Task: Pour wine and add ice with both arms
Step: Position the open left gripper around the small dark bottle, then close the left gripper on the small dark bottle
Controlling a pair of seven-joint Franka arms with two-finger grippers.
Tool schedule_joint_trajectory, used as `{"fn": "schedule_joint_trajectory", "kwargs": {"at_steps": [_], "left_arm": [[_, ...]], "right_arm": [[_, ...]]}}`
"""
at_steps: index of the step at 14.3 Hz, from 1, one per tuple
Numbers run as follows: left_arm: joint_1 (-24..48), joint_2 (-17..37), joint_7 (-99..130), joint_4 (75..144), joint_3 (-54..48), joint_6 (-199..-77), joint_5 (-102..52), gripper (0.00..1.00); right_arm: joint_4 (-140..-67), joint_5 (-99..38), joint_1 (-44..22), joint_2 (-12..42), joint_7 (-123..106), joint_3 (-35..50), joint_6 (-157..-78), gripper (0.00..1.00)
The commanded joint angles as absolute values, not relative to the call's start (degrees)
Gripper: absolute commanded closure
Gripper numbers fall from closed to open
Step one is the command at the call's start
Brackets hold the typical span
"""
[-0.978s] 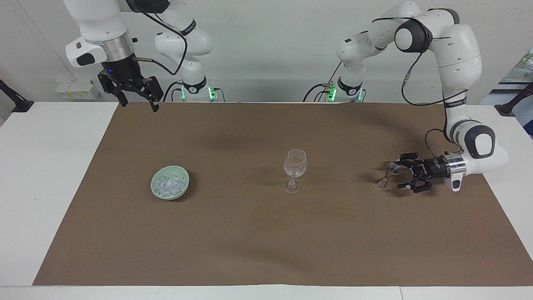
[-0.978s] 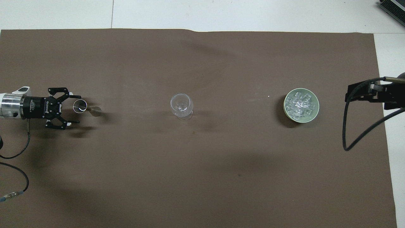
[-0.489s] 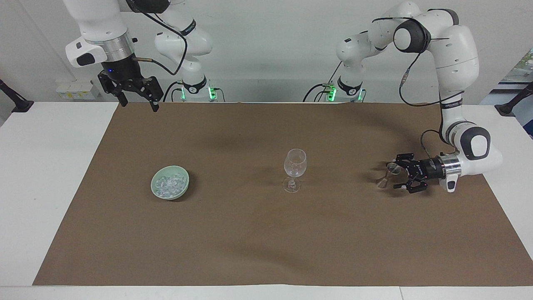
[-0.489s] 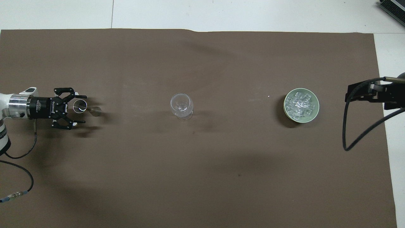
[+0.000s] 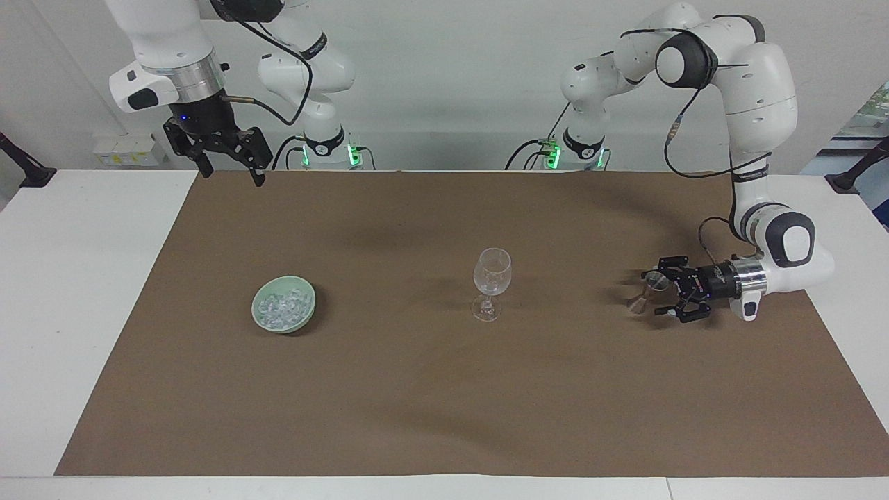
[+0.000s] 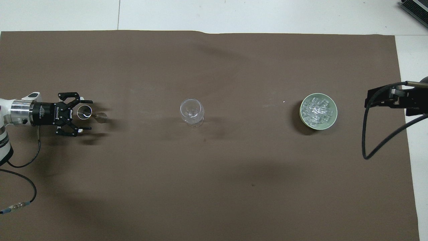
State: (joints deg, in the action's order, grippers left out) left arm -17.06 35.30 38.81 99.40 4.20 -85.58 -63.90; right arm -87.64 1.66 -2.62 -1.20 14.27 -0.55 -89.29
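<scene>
Now left pincer open around small glass, not gripping; next: close. Right pincer open, empty, waits.

We see a plain brown mat on a white table, a pale green bowl of clear-whitish ice, a clear stemmed glass, and white arms with black grippers.

Both grippers (fingers apart)
</scene>
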Motion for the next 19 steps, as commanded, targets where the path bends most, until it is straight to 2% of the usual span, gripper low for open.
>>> {"fn": "schedule_joint_trajectory", "kwargs": {"at_steps": [1, 3, 6, 10, 19], "left_arm": [[-16.4, 34.5, 37.6, 101.1, 4.8, -85.6, -65.2, 0.0], [-16.2, 34.4, 37.6, 101.5, 4.8, -85.5, -65.3, 0.0], [-16.2, 34.4, 36.8, 101.7, 4.8, -85.3, -65.5, 0.18], [-16.3, 34.5, 36.1, 101.7, 4.8, -84.8, -65.5, 0.36], [-16.7, 34.5, 36.2, 101.4, 4.8, -84.6, -65.5, 0.56]], "right_arm": [[-88.3, 0.5, -2.1, -1.8, 14.1, -0.5, -88.7, 0.0], [-88.3, 0.5, -2.1, -1.8, 14.1, -0.5, -89.0, 0.0], [-88.3, 0.5, -2.1, -1.8, 14.1, -0.5, -89.0, 0.0], [-88.3, 0.5, -2.1, -1.8, 14.2, -0.5, -88.9, 0.0], [-88.3, 0.5, -2.1, -1.8, 14.2, -0.5, -88.9, 0.0]]}}
